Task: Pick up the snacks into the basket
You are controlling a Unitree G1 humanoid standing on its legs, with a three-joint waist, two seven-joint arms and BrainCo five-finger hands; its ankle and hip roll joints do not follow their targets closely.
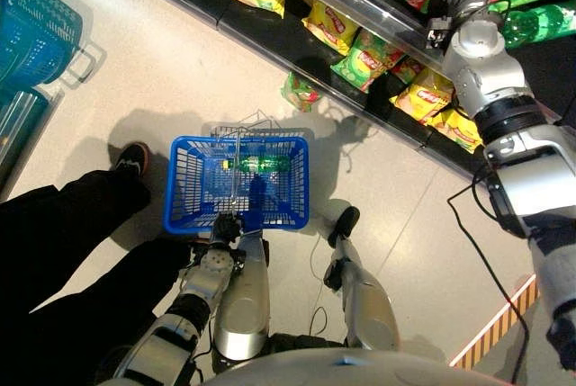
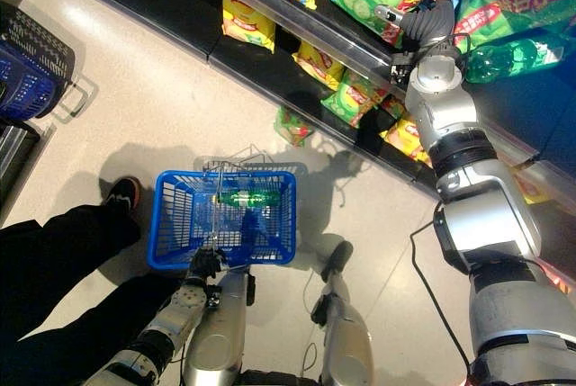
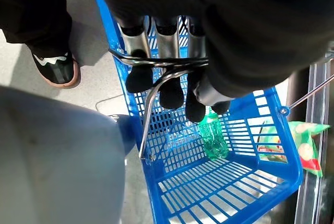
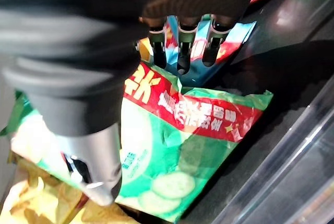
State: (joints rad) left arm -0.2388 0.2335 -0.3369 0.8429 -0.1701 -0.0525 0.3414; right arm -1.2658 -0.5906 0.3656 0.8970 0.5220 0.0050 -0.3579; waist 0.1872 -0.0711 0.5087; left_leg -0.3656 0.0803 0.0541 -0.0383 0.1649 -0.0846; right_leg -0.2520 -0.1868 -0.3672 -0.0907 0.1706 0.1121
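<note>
My left hand [image 1: 220, 228] is shut on the wire handle [image 3: 156, 65] of the blue basket [image 1: 238, 140], which hangs above the floor in front of me. One green bottle [image 1: 256, 165] lies inside it. My right hand [image 2: 432, 17] is raised to the upper shelf, where a large green snack bag [image 4: 198, 130] with a red band lies. The fingers [image 4: 181, 46] are straight, with their tips at the bag's top edge. Its thumb [image 4: 91, 151] is spread out in front of the bag and is not closed on it.
A small green bag [image 1: 301, 91] lies on the floor by the shelf base. Yellow and green bags [image 1: 328, 22] fill the lower shelf, and green bottles [image 1: 540, 22] sit on the shelf to the right. A person's dark legs and shoe [image 1: 133, 159] stand left of the basket. More baskets [image 1: 36, 31] are stacked at the far left.
</note>
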